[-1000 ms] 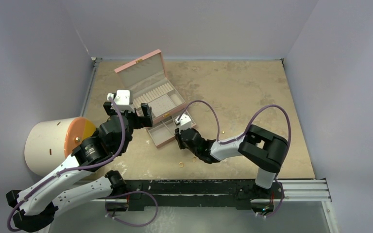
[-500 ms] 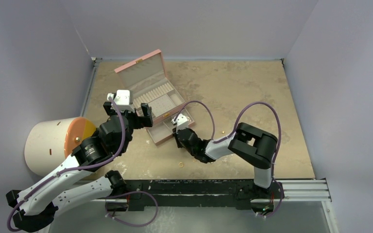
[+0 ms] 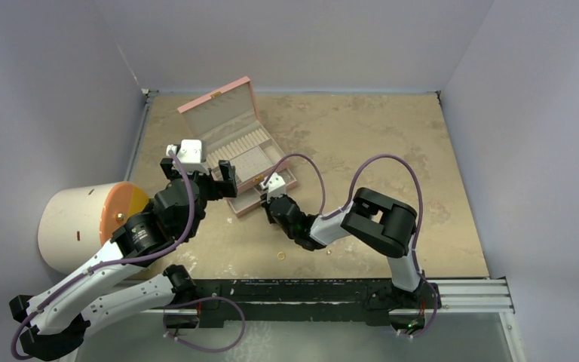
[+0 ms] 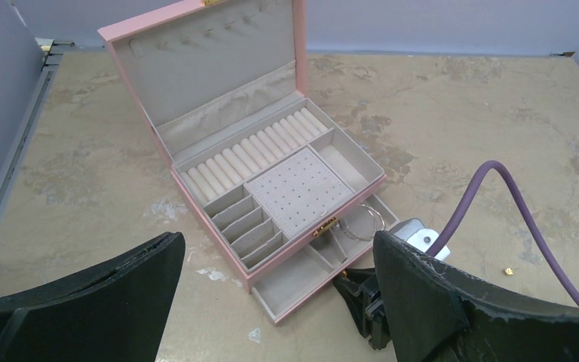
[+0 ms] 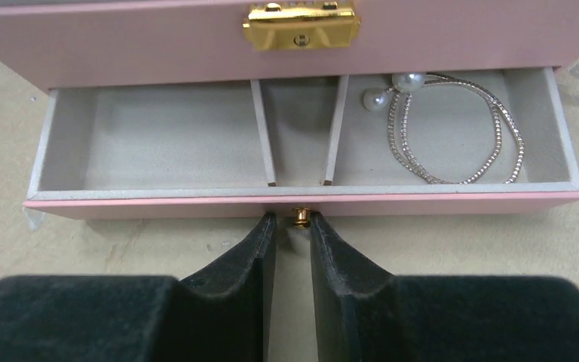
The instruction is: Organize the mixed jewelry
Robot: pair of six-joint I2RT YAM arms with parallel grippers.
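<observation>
The pink jewelry box (image 3: pixel 230 139) stands open with its bottom drawer (image 5: pixel 158 136) partly out. Two thin silvery hoops (image 5: pixel 452 136) and two pearl studs (image 5: pixel 377 96) lie in the drawer's right compartment; the hoops also show in the left wrist view (image 4: pixel 362 222). A gold ring (image 3: pixel 280 256) and a tiny gold stud (image 3: pixel 329 249) lie on the table. My right gripper (image 5: pixel 290 222) is against the drawer front, its fingers narrowly apart on either side of the small gold knob (image 5: pixel 299 219). My left gripper (image 4: pixel 275 253) is wide open and empty, hovering just before the box.
A large white cylinder with an orange top (image 3: pixel 83 222) lies at the left edge. The right arm's purple cable (image 4: pixel 497 204) arcs beside the drawer. Another gold stud (image 4: pixel 510 269) lies on the table right of the box. The box lid (image 4: pixel 211 53) stands upright.
My right gripper has moved left and away toward the box, and the drawer has slid partly back in. The left arm has not moved.
</observation>
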